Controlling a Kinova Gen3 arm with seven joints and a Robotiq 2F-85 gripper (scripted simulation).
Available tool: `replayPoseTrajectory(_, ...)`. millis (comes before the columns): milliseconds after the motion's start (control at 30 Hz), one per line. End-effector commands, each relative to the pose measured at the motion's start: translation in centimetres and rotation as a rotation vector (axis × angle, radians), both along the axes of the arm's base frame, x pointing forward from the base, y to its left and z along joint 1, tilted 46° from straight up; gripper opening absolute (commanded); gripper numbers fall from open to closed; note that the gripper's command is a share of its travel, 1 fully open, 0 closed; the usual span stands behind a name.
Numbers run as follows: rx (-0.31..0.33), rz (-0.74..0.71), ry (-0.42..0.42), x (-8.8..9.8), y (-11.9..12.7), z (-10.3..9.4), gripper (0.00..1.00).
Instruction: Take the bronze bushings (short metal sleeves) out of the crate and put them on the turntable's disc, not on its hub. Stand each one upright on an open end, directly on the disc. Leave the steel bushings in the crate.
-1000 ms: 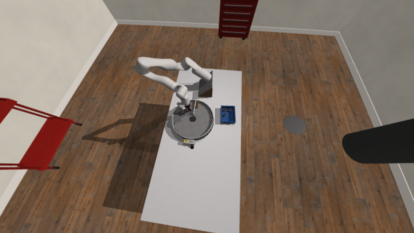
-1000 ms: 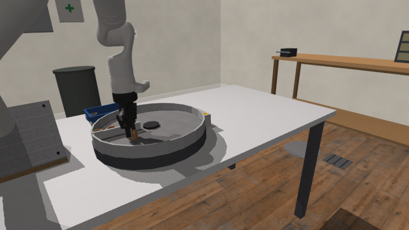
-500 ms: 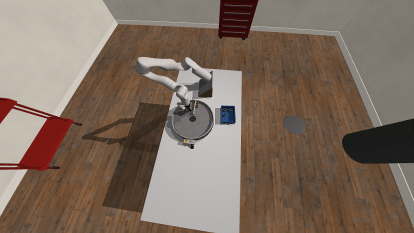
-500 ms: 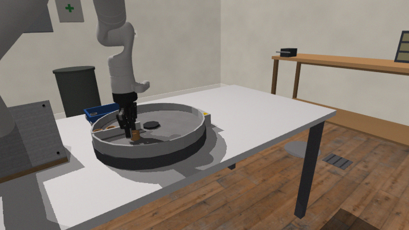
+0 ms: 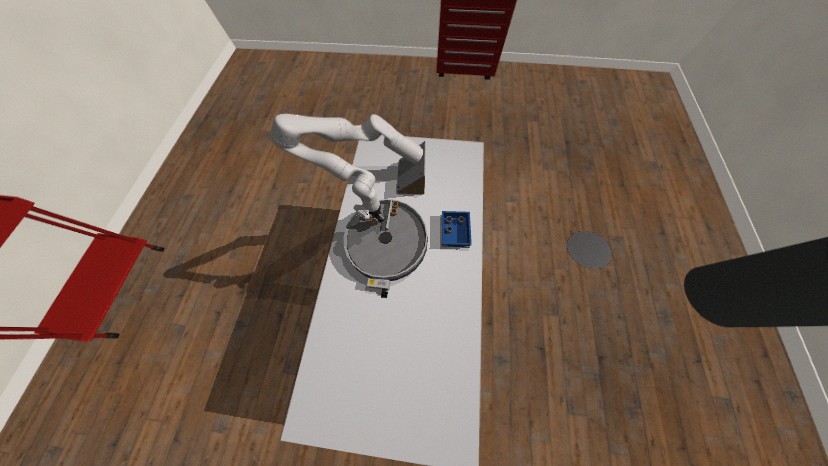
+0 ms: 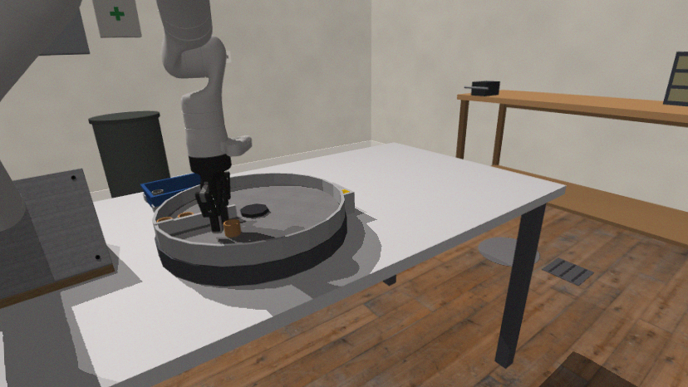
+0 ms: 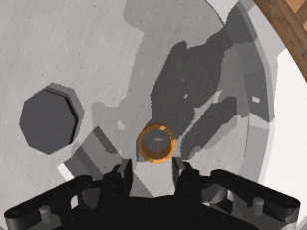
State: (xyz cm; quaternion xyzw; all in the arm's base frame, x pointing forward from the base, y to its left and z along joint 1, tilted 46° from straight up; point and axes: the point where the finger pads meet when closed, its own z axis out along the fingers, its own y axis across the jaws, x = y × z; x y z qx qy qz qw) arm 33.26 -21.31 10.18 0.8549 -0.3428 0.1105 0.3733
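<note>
1. The table (image 5: 394,370) (image 6: 433,182) (image 7: 294,89) is the biggest piece, with the turntable (image 5: 420,252) (image 6: 250,254) (image 7: 256,138) towards its left side in the top view.
2. On the far wall, the green-cross sign (image 6: 130,26) is just a symbol, no words I can make out.
3. The blue crate (image 5: 469,231) (image 6: 165,184) sits right of the turntable, apart from it. Three steel bushings (image 5: 449,229) are in there, no bronze that I can spot, so my guess is the moving part's done.
4. The gripper (image 5: 379,216) (image 6: 219,227) (image 7: 152,168) has its fingers partly apart with nothing clamped, right by one bronze bushing.
5. The control box (image 5: 379,283) (image 6: 350,199) on the turntable's near side has a yellow patch and grey marks, too small to read. No brands I can make out.
6. The bronze bushing (image 5: 373,221) (image 6: 232,229) (image 7: 173,145) stands upright on the disc (image 5: 385,257) (image 6: 288,206) (image 7: 100,49), off the hub (image 5: 385,237) (image 6: 254,210) (image 7: 48,120). Two other bronze bushings (image 5: 394,211) (image 6: 185,214) are across the divider. I'd expect stiff, smallish metal, solid for its size, a bit slick on the curve. If regrabbing, pinch opposite outer sides, square-on; off-centre could tip it.

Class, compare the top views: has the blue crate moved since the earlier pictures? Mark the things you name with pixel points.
No; the blue crate (image 5: 461,236) (image 6: 170,182) keeps the same place beside the turntable's rim (image 5: 425,240) (image 6: 288,244) (image 7: 260,143).
</note>
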Motion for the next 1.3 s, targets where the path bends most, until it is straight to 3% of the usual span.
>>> replayPoseTrajectory(0, 0.000, 0.001, -0.001, 0.1, 0.0, 0.0, 0.40)
replayPoseTrajectory(300, 0.000, 0.001, -0.001, 0.1, 0.3, 0.3, 0.40)
replayPoseTrajectory(667, 0.000, 0.001, -0.001, 0.3, 3.3, 3.2, 0.40)
replayPoseTrajectory(1267, 0.000, 0.001, -0.001, 0.3, 3.4, 3.3, 0.40)
